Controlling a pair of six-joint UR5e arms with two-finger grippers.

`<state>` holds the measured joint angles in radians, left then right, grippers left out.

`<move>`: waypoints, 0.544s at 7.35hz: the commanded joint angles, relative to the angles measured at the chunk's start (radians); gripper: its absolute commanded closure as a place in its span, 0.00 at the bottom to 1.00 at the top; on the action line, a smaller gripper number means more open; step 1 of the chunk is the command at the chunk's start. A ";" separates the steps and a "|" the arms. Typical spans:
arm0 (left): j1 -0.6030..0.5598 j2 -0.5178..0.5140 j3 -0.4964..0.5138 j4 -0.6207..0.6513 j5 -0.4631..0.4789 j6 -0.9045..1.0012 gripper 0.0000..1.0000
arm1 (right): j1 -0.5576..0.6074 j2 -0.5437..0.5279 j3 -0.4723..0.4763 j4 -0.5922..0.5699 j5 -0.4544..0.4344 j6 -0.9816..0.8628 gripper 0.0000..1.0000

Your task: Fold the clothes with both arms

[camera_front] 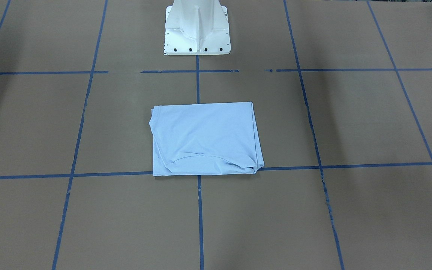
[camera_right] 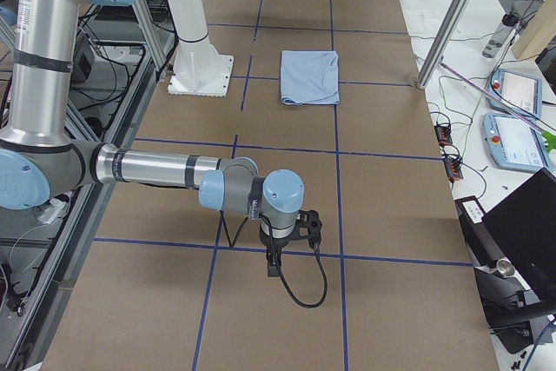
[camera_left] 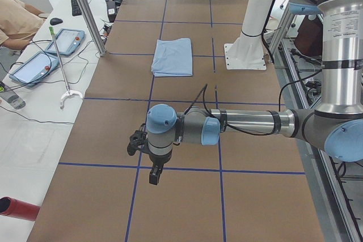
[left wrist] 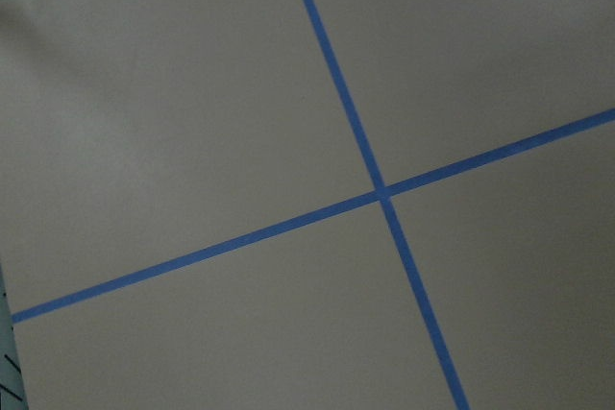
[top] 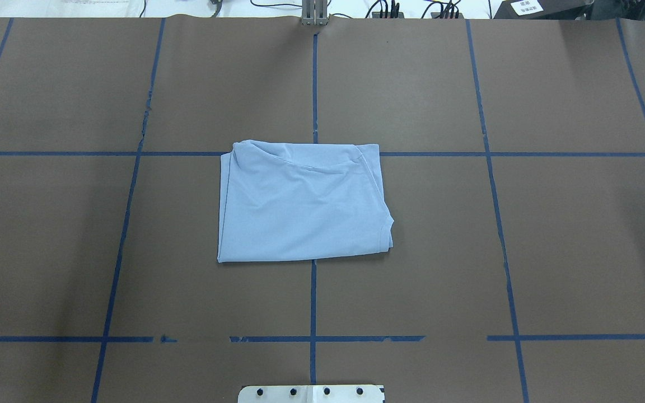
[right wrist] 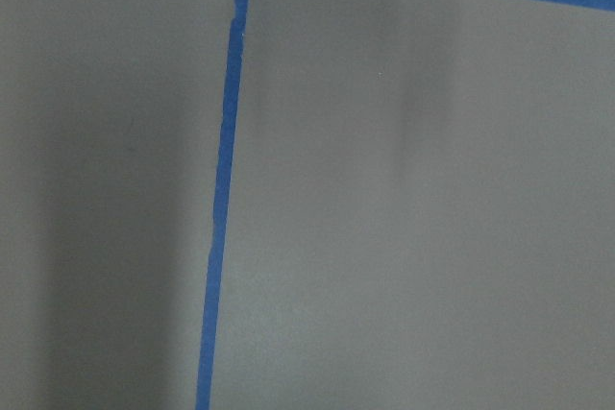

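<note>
The light blue T-shirt [top: 303, 201] lies folded into a rectangle at the middle of the brown surface [top: 569, 252], over a crossing of blue tape lines [top: 313, 296], near the white pedestal [camera_front: 197, 30]. The left end effector [camera_left: 154, 175] and the right end effector [camera_right: 273, 264] hang over bare surface, well apart from the T-shirt; whether either is open or closed cannot be told

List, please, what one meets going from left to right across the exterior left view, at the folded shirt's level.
The nearer tablet → slanted metal post → folded light blue T-shirt → white pedestal base. The left arm spans too widely to place.
</note>
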<state>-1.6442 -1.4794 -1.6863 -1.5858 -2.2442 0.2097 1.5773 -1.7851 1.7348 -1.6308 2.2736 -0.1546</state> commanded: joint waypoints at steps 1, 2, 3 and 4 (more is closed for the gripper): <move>-0.006 -0.004 -0.001 0.056 -0.011 0.007 0.00 | 0.004 -0.007 0.000 0.005 0.020 0.001 0.00; -0.006 -0.009 -0.009 0.056 -0.011 0.007 0.00 | 0.004 -0.008 0.002 0.005 0.018 0.001 0.00; -0.005 -0.012 -0.010 0.053 -0.020 0.001 0.00 | 0.004 -0.008 0.000 0.005 0.018 0.001 0.00; -0.005 -0.012 -0.010 0.049 -0.103 -0.001 0.00 | 0.004 -0.008 0.002 0.005 0.018 0.003 0.00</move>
<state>-1.6498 -1.4892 -1.6952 -1.5332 -2.2821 0.2118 1.5814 -1.7928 1.7358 -1.6261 2.2916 -0.1531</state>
